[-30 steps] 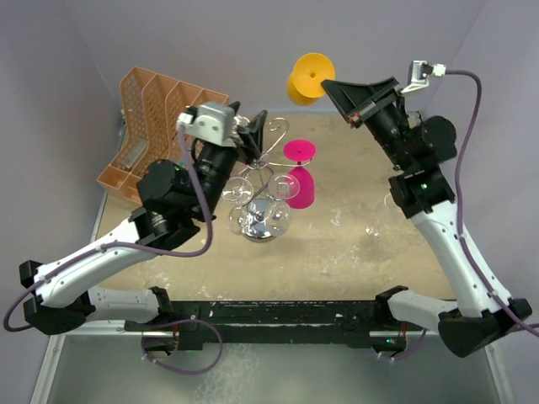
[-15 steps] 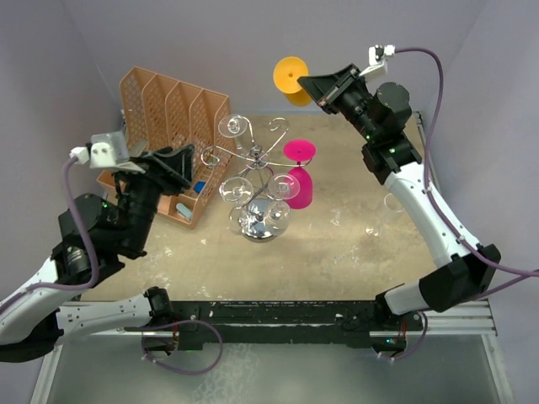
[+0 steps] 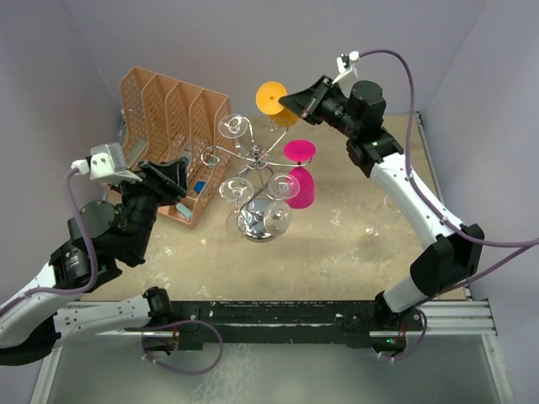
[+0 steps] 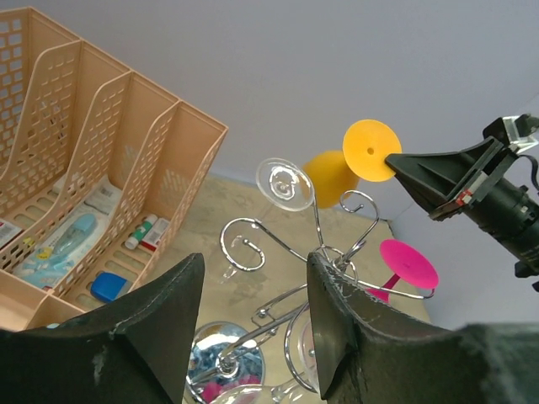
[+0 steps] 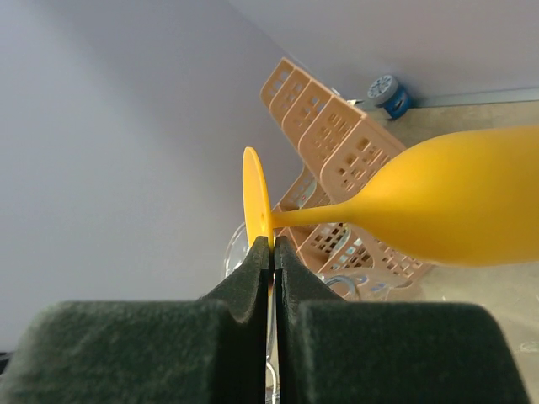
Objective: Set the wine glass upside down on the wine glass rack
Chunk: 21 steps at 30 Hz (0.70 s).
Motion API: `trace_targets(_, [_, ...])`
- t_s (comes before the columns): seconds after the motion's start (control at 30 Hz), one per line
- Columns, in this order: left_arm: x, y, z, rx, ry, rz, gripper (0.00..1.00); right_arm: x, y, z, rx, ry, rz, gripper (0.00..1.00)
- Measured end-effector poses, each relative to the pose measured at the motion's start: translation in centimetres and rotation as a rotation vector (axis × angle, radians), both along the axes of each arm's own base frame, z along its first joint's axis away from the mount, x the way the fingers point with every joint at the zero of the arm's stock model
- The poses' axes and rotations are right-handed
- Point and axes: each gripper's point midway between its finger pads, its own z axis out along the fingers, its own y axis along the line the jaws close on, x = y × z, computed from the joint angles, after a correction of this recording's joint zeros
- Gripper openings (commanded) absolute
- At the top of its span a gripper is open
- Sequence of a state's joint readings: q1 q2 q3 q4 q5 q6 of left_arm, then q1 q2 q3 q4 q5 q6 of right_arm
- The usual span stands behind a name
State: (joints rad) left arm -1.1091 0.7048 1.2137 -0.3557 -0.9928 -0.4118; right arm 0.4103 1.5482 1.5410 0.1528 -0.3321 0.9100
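The yellow wine glass (image 3: 271,98) is aloft beyond the wine glass rack (image 3: 257,160), its foot rim pinched by the right gripper (image 3: 288,101), hanging not yet done; the left gripper (image 3: 173,174) hovers spread and empty

Bright even light, v. soft shadows, glare on wine glass rack (image 3: 261,220) base, wrist-cam fingers (image 4: 152,337) out of focus
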Motion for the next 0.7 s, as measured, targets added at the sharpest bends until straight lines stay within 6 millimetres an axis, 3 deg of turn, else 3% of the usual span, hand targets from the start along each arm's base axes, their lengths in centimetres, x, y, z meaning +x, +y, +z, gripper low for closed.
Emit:
trace_targets(0.37, [0.8,-0.8,-1.3,0.047,0.04,0.037,0.49,-1.9,2.1,-1.7,-0.056,0.02,0.115,0.0])
trace_targets(0.7, [0.3,1.8,-0.5,-0.03,0.029,0.112,0.49,-2.8,2.9,-3.3,-0.093,0.025,0.167,0.0])
